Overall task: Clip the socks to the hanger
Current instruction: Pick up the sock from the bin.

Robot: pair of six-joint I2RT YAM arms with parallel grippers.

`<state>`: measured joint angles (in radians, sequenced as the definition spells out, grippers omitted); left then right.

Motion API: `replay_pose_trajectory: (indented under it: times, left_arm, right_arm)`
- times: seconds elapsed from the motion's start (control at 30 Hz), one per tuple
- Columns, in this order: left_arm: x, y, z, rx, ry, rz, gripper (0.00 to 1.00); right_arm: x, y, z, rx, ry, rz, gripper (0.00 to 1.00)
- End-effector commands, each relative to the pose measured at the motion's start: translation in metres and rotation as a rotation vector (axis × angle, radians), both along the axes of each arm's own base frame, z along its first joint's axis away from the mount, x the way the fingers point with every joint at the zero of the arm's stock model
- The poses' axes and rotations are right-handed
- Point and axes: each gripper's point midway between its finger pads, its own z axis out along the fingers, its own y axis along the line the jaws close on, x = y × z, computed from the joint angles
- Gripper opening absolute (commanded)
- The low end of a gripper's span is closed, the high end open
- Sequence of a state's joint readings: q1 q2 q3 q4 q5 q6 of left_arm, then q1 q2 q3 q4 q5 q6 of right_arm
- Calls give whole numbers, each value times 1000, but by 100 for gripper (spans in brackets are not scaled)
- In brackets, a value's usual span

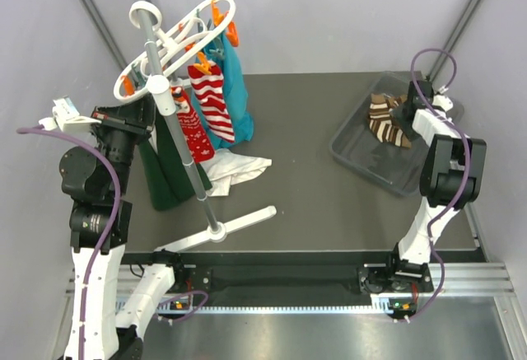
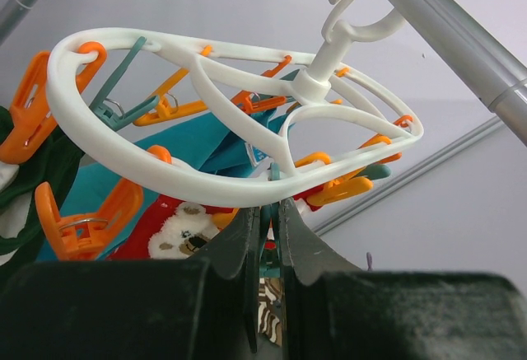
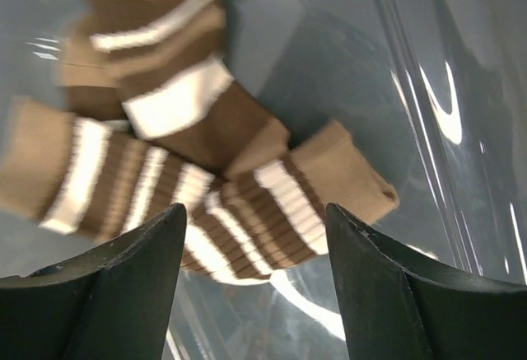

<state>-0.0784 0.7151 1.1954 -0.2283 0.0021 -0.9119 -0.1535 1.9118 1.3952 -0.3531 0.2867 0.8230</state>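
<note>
right hand (image 3: 255,212) is hovering over the bin (image 1: 362,158), jaws standing apart, gripping nothing. brown-striped socks (image 3: 181,121) are lying straight below on the bin floor, nearest one's long axis running jaw to jaw. left hand (image 2: 265,212), nearly closed, is sitting well away from the bin, under the hanger (image 2: 206,183).

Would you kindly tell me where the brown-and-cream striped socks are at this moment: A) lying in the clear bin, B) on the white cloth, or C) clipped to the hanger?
A: the brown-and-cream socks lie in the clear bin, beneath the open right gripper.
</note>
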Motion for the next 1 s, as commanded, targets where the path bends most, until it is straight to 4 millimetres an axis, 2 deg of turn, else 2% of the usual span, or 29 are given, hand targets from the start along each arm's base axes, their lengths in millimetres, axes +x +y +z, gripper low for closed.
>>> replay_pose_trajectory:
  times: [0.0, 0.2, 0.33, 0.4, 0.5, 0.53, 0.7, 0.73, 0.8, 0.97]
  left_arm:
    - [-3, -9, -9, 40, 26, -47, 0]
    - [-3, -9, -10, 36, 31, -49, 0]
    - [-5, -9, -8, 38, 26, -46, 0]
    - [-5, -8, -8, 37, 26, -43, 0]
    - [-5, -8, -8, 39, 27, -44, 0]
    - [-5, -9, -8, 38, 29, -46, 0]
    - [-5, -8, -10, 37, 34, -43, 0]
    - [-5, -9, -10, 37, 34, -46, 0]
    - [-5, -8, -10, 37, 34, -45, 0]
    - [-4, -8, -12, 42, 39, -44, 0]
  right_arm:
    - [-8, -9, -11, 12, 36, -115, 67]
    - [-26, -13, -28, 4, 72, -182, 65]
    - [-28, -16, -45, 9, 106, -193, 53]
    - [-26, -16, -51, 16, 107, -192, 50]
    - [-22, -12, -58, 31, 112, -172, 39]
    - [-22, -11, -58, 32, 110, -170, 31]
    - [-19, -14, -53, 11, 98, -147, 6]
    - [-19, -15, -48, 4, 93, -141, 0]
    - [-18, -16, -38, -21, 83, -109, 0]
    - [-14, -21, 37, -188, -15, -30, 0]
